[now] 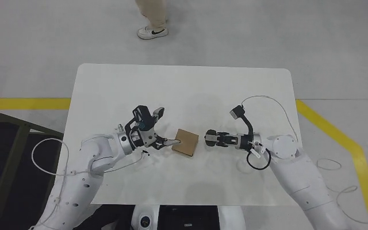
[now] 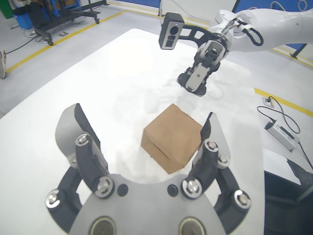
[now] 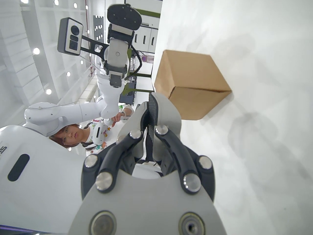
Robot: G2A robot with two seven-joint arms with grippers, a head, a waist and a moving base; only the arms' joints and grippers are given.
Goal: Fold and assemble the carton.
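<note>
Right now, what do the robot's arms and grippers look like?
The left arm and right arm have glossy white shells. The left gripper and right gripper have silver fingers with black ribbed pads, black linkages and silver bolts. A black camera on a black bracket and a looped black cable sit at the right wrist.

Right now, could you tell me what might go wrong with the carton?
1. The carton stands loose on the table; a push from the shut right gripper could slide or tip it.
2. The open left gripper is well above the carton; coming down on it might dent it.
3. A side seam looks slightly gapped and may spring open.
</note>
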